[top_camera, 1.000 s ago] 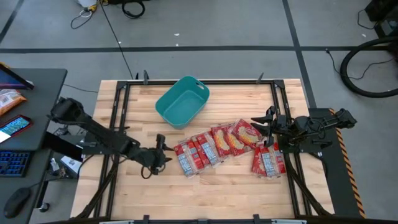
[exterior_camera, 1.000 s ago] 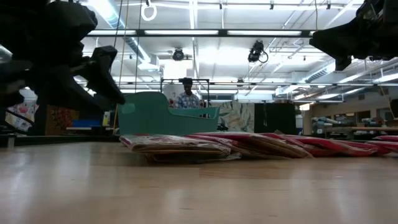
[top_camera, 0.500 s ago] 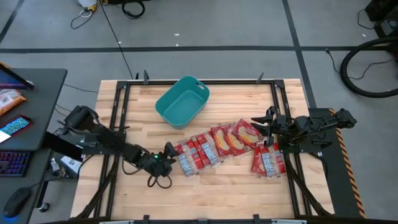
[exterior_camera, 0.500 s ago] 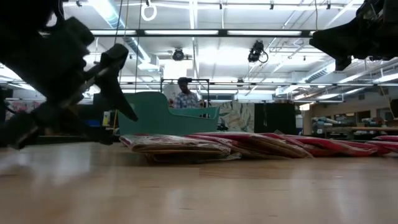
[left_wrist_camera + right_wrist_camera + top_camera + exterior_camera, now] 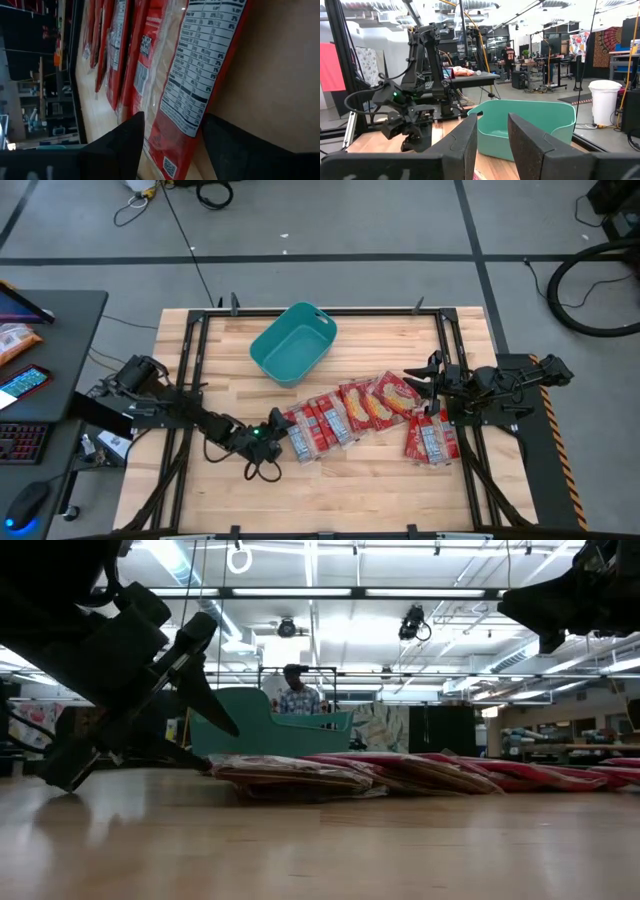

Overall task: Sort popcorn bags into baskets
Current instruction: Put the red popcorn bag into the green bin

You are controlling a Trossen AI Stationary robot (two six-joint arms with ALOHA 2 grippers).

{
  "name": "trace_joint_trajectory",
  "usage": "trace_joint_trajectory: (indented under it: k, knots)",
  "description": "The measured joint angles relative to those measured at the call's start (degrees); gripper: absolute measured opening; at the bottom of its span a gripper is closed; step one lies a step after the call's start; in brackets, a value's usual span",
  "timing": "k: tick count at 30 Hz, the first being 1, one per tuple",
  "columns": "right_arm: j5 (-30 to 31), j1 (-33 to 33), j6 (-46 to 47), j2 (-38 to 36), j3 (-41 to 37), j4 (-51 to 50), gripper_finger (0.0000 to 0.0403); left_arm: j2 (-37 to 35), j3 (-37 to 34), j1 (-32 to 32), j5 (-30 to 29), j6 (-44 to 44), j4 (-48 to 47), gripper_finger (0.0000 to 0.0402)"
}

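Observation:
Several red popcorn bags [image 5: 350, 408] lie overlapping in a slanted row on the wooden table, and a few more [image 5: 430, 438] lie in a small pile at the right. The teal basket [image 5: 292, 343] stands at the far middle, empty. My left gripper [image 5: 274, 428] is open and low at the left end of the row, its fingers on either side of the leftmost bag's [image 5: 200, 75] end. In the low view my left gripper [image 5: 218, 748] slants down to the table. My right gripper [image 5: 418, 378] is open and empty, up above the row's right end. My left gripper's fingers [image 5: 125, 145] stand on either side of the leftmost bag's left end [image 5: 172, 150], coming slanting from the table's left. The bag lies flat on the table. I cannot tell whether a finger touches it.
Black frame rails [image 5: 190, 370] run along the table's left, right and far sides. A desk with a keyboard and packets [image 5: 20, 350] stands left of the table. A person [image 5: 295, 695] shows far behind the basket [image 5: 265, 720]. Bare wood lies along the near edge.
My left gripper has gone down and toward the table's right and near edges, up to the left end of the bag row, tipping lower toward the table. The bags and the right arm have stayed where they were.

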Motion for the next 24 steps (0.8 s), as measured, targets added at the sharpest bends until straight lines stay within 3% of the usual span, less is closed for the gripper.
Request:
trace_joint_trajectory:
  k: [6, 14, 24]
  knots:
    - [0.0, 0.0, 0.0, 0.0, 0.0, 0.0, 0.0114, 0.0, 0.0, 1.5, 3.5, -1.6, -0.4, 0.0143]
    - [0.0, 0.0, 0.0, 0.0, 0.0, 0.0, 0.0114, 0.0, -0.1, 1.9, 4.8, -8.8, -0.5, 0.0018]
    - [0.0, 0.0, 0.0, 0.0, 0.0, 0.0, 0.0114, -9.2, -0.4, 1.4, 5.9, -14.7, -8.4, 0.0010]
